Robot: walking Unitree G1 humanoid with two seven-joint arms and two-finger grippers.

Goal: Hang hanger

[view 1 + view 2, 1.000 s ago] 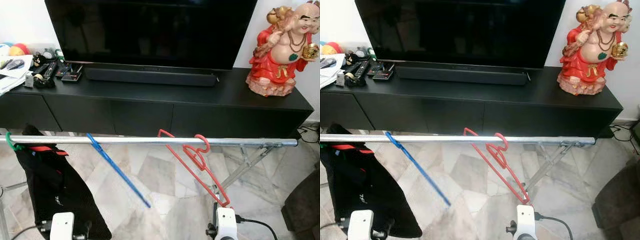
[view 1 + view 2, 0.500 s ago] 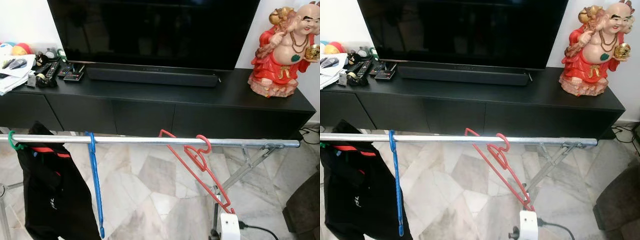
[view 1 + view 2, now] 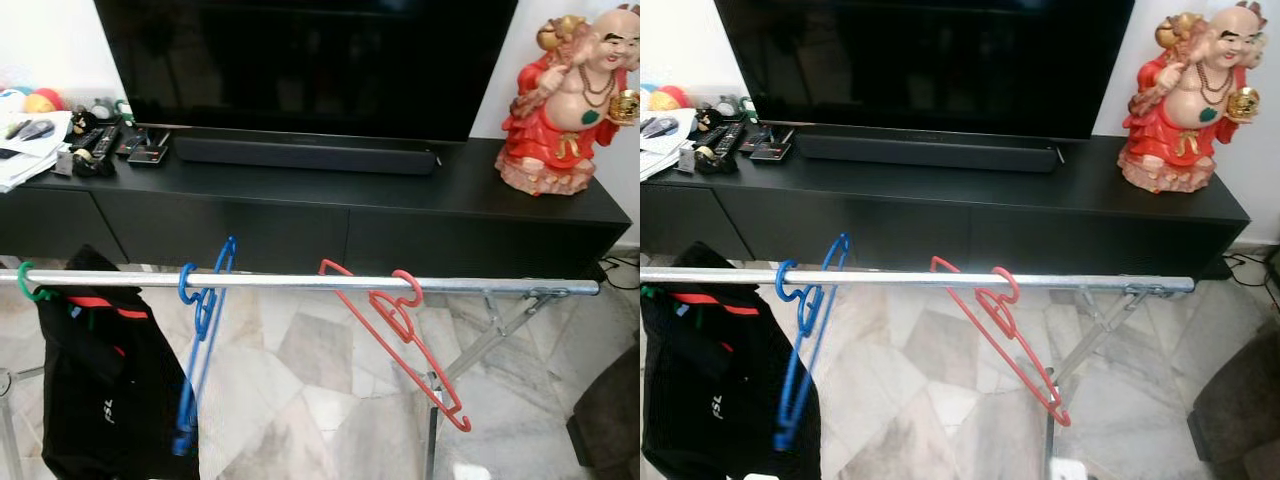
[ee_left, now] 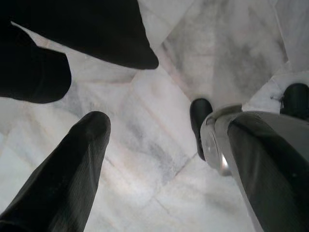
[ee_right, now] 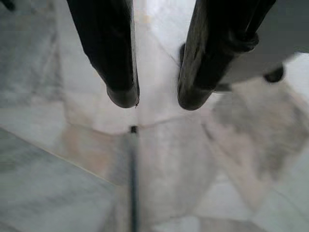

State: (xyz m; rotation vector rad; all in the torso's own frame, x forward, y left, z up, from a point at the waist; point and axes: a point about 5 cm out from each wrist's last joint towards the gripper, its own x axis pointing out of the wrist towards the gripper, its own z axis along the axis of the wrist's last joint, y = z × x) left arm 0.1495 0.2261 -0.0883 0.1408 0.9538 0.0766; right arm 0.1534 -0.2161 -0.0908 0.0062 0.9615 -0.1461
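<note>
Head views: blue hanger (image 3: 200,340) hooked on the metal rail (image 3: 300,283), just beside a black garment (image 3: 95,390) on a green hanger (image 3: 24,282). Red hanger (image 3: 400,335) hooked further right, tilted. Behind the rail stands a black TV bench (image 3: 300,200) carrying television (image 3: 300,60), soundbar (image 3: 300,153), remotes (image 3: 95,145) and a red figurine (image 3: 565,100).

Left wrist view: left claw (image 4: 164,145) spread wide, empty, above marble floor (image 4: 145,159).

Right wrist view: right claw (image 5: 155,99) slightly parted, empty, over the floor.
</note>
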